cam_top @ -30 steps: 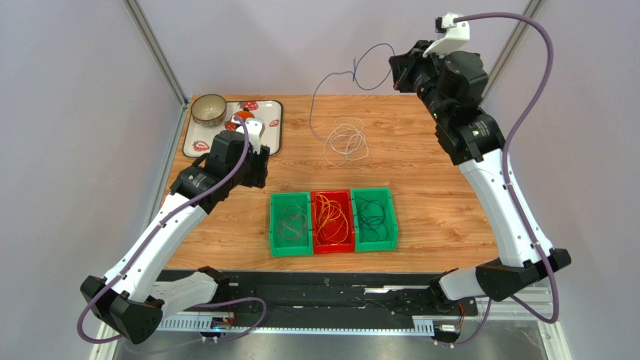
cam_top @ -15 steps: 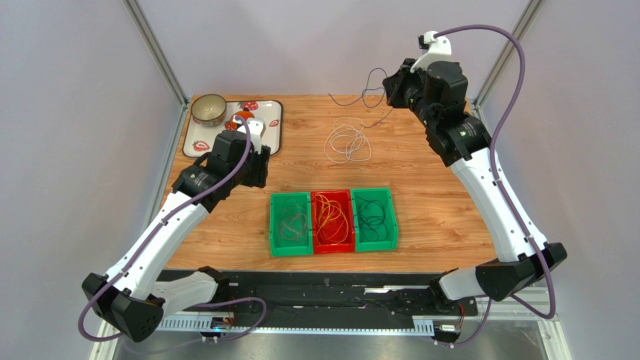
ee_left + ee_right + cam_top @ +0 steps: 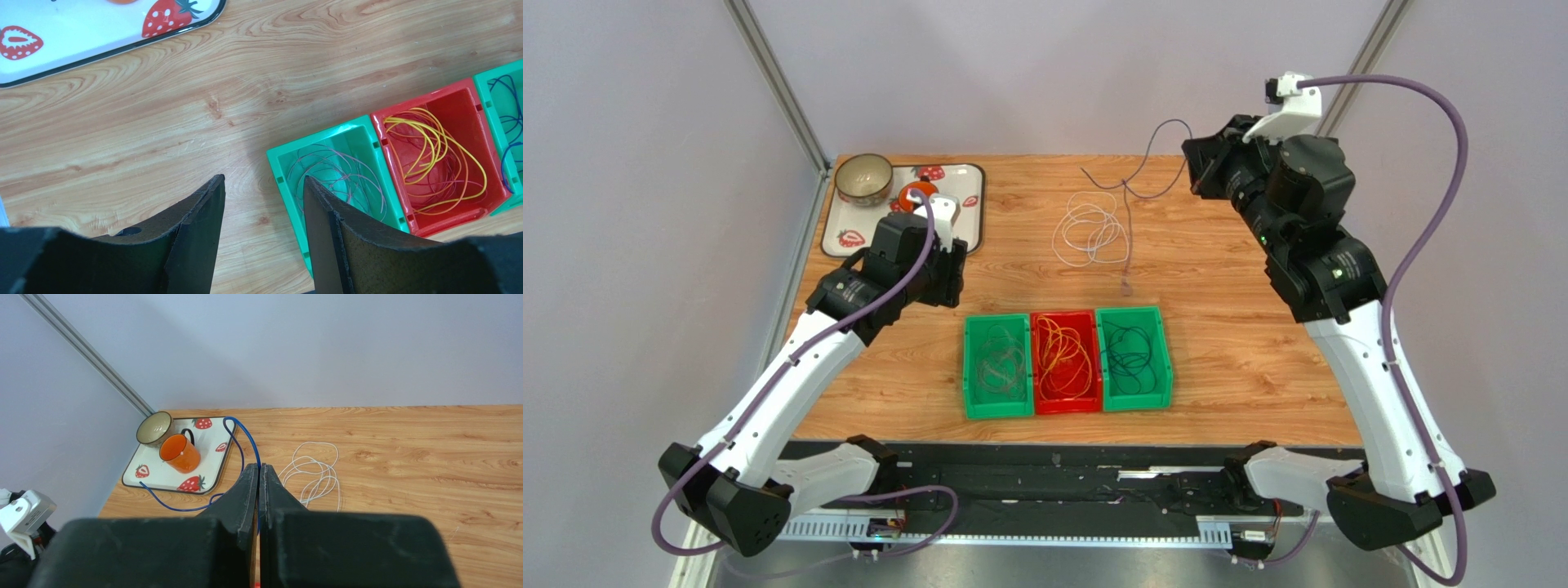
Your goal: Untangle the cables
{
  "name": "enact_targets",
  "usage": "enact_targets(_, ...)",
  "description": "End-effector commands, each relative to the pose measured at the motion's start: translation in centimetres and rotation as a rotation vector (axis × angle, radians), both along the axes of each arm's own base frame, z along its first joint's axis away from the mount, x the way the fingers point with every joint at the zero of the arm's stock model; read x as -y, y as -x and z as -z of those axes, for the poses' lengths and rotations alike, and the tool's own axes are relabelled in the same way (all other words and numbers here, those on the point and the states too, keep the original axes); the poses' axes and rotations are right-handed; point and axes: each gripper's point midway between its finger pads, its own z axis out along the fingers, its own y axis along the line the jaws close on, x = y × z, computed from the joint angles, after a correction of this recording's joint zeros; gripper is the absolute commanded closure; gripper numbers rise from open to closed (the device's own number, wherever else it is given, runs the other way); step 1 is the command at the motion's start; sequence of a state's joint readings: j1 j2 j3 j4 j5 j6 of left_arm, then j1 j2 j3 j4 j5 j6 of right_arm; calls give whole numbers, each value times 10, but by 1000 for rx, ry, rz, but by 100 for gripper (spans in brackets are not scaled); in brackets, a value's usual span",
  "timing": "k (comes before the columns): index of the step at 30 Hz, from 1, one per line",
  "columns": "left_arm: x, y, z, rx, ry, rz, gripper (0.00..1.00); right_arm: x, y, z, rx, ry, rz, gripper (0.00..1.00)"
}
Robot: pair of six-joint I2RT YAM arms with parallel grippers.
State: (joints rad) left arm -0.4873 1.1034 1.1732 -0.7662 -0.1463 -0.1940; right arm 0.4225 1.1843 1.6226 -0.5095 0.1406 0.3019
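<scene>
Right gripper (image 3: pixel 1193 165) pinches a blue cable (image 3: pixel 1124 188) in mid-air; left gripper (image 3: pixel 946 279) gapes.
Top view: the blue cable dangles beside the white cable coil (image 3: pixel 1090 230) lying on the table (image 3: pixel 1234 319). Left wrist view: the left gripper (image 3: pixel 264 184) hangs with fingers apart, holding nothing, near the green bin (image 3: pixel 279 177) of grey-purple cable (image 3: pixel 334 177); the red bin (image 3: pixel 393 116) holds yellow-orange cables (image 3: pixel 436 159). Right wrist view: the right gripper (image 3: pixel 258 478) is pressed together on the blue cable (image 3: pixel 242 441), which loops before the strawberry tray (image 3: pixel 212 468).

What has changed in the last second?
The right gripper, shut on the blue cable, moved right and lower in the top view; the cable's loose end now trails nearer the bins. The left gripper, white coil and bins stayed.
</scene>
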Motion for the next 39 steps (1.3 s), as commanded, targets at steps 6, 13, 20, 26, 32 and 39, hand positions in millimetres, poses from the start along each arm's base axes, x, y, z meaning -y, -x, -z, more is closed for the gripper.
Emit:
enact_targets(6,2,-2,-8,24,17,18,42,10,42,29,-85,-26,-27,100)
enact_targets(13,1,0,-12,37,20,17,42,20,64,82,-197,26,-26,100)
enact_targets(20,1,0,-13,41,24,17,42,25,82,99,-222,40,-42,100)
enact_targets(26,-1,1,-18,57,28,14,42,25,86,114,-255,60,-56,100)
enact_targets(32,-2,3,-20,65,31,13,42,21,87,158,-351,42,-53,100)
enact_targets(39,-1,3,-20,65,35,14,42,7,84,194,-431,-15,-84,100)
